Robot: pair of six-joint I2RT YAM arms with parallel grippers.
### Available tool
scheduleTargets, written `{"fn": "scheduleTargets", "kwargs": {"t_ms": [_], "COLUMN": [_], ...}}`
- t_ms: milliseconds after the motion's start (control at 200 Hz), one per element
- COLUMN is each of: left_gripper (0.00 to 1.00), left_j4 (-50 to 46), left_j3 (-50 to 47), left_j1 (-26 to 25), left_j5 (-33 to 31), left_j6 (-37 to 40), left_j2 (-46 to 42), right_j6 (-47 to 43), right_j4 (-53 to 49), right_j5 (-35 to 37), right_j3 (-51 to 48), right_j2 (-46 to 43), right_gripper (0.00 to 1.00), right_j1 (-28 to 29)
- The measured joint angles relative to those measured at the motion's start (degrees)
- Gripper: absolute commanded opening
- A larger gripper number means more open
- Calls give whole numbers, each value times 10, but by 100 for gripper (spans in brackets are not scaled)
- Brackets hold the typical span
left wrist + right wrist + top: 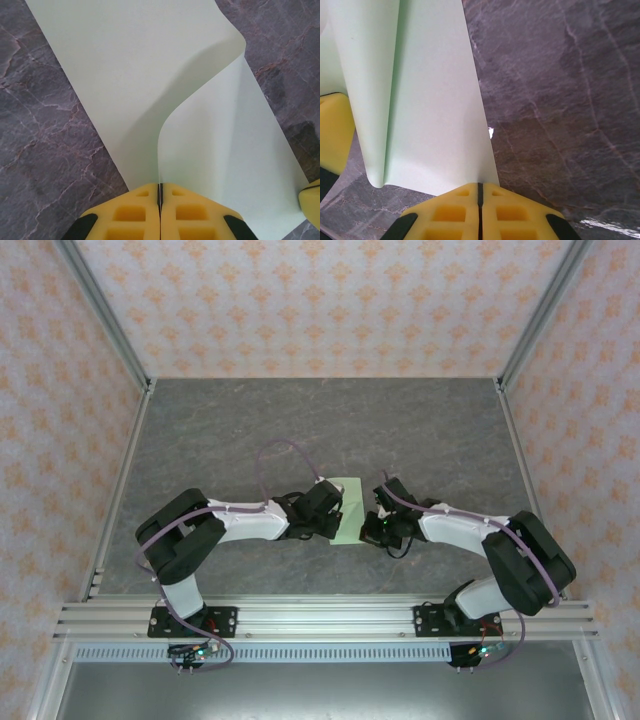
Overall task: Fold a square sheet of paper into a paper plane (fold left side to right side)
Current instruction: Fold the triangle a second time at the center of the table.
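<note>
From the top view, we see the left arm [245, 522] and right arm [455, 525] meeting over the square sheet of paper [348, 502], which sits on the table [250, 430] between their tips.

In the left wrist view, the 2 left fingers [132, 212] are pressed together, clamped on the sheet's near edge. Ahead of them, 1 layer curls up and over to the right.

In the right wrist view, the 2 right fingers [507, 212] are likewise closed, pinching the sheet's corner. The paper stretches ahead and left of them.

Overhead rear view; two close wrist views, same paper [150, 75]
</note>
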Motion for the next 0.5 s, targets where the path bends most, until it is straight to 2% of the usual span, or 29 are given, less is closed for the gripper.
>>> {"fn": "scheduleTargets", "kwargs": {"t_ms": [500], "left_gripper": [6], "left_j4": [-1], "left_j3": [11], "left_j1": [0], "left_j5": [-1], "left_j6": [0], "left_j2": [14], "right_j6": [-2], "right_j4": [-2], "right_j5": [0], "right_j3": [2], "right_j2": [1], "right_gripper": [8], "right_j1": [0]}}
